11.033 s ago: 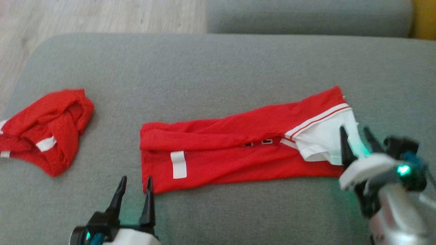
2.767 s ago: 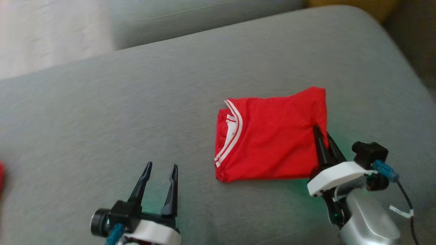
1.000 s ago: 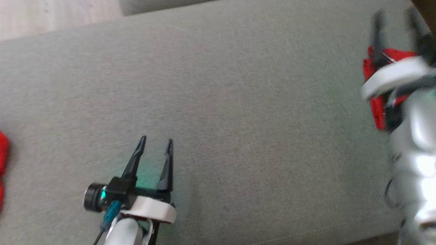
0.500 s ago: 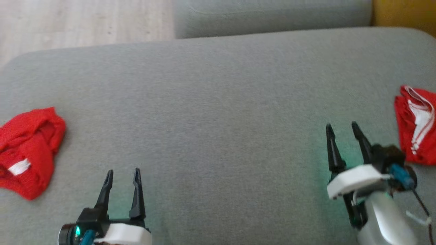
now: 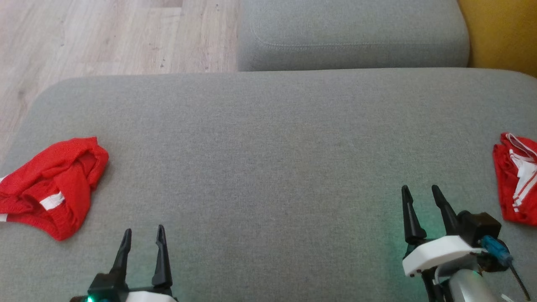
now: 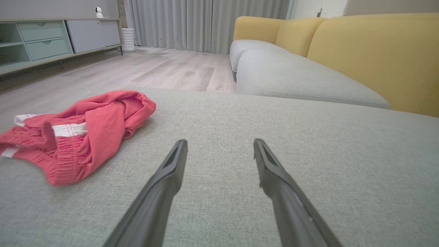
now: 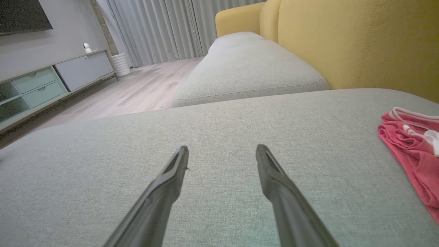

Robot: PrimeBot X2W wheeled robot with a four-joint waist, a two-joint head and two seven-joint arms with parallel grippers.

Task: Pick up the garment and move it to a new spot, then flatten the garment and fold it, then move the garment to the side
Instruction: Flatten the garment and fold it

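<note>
A folded red garment with white trim [image 5: 515, 178] lies at the far right edge of the grey cushion [image 5: 268, 147], also at the right of the right wrist view [image 7: 413, 144]. A crumpled red garment with white stripes [image 5: 50, 184] lies at the far left, and shows in the left wrist view [image 6: 79, 133]. My left gripper [image 5: 142, 237] stands open at the lower left, a little right of the crumpled garment and holding nothing. Low on the right, my right gripper [image 5: 419, 195] is open and empty, left of the folded garment and apart from it.
A second grey cushion [image 5: 352, 33] lies beyond the far edge. Yellow sofa backrest [image 5: 503, 33] rises at the right. Wooden floor [image 5: 84, 37] shows at the upper left, with a low cabinet [image 6: 51, 41] across the room.
The garment went from a long folded strip to a compact fold and now lies at the far right. My right gripper has let it go and drawn back left. The camera has swung.
</note>
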